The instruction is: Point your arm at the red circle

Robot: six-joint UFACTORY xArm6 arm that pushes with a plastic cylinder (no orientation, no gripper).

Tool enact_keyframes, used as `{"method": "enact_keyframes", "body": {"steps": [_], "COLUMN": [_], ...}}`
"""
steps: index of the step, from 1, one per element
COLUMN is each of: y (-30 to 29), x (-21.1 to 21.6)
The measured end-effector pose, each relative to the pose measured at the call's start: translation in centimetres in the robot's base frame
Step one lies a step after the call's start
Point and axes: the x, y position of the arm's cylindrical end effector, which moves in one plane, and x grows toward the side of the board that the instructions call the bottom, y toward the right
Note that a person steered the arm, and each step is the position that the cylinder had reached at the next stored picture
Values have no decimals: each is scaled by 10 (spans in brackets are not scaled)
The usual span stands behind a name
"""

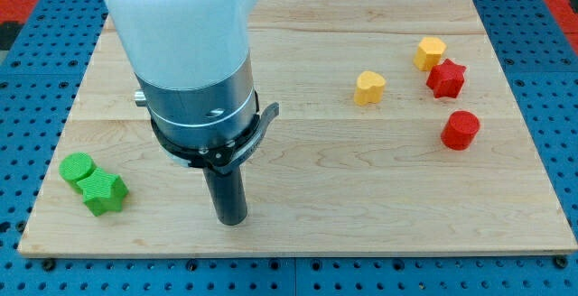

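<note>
The red circle (pixel 460 130) lies on the wooden board (pixel 307 197) at the view's right. My tip (pixel 232 220) rests on the board at the lower left of centre, far to the left of the red circle. The arm's white and silver body rises above the rod and hides the board behind it. A red star (pixel 446 78) lies just above the red circle.
A yellow hexagon (pixel 430 52) sits above the red star. A yellow heart (pixel 368 87) lies left of the red blocks. A green circle (pixel 77 167) and a green star (pixel 104 192) touch near the left edge. Blue pegboard surrounds the board.
</note>
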Motion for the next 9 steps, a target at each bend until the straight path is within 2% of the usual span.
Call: {"method": "enact_keyframes", "body": {"steps": [6,7,8,9], "y": [17,48,166,238], "x": [-3,-6,-21,-21]}}
